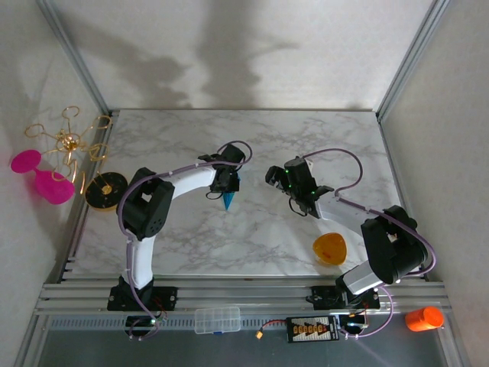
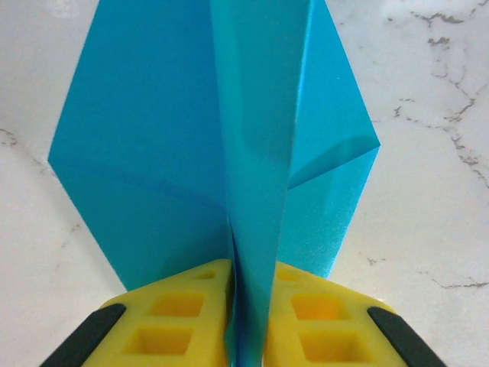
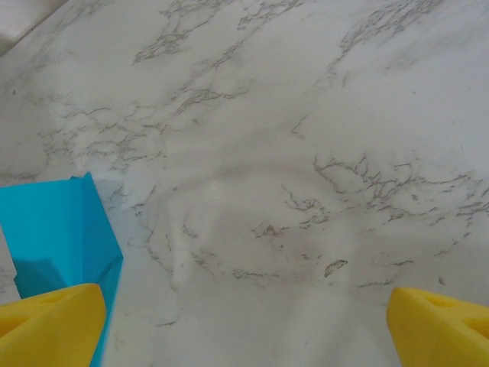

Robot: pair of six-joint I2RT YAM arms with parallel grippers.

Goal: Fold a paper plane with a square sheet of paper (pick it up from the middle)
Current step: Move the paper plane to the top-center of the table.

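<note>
- Left gripper [image 2: 246, 279], jaws pressed together, pinches the folded teal-blue paper plane [image 2: 191, 153] along its central crease, over the middle of the white marble tabletop [image 1: 252, 229].
- Right gripper [image 3: 241, 300] hangs spread wide, empty, beside the plane's edge.

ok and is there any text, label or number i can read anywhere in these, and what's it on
No text here can be read.
Black box on the front rail: yellow marks, too small to read.
Teal paper: plain, no print.
Orange bowl: no print visible.
</note>
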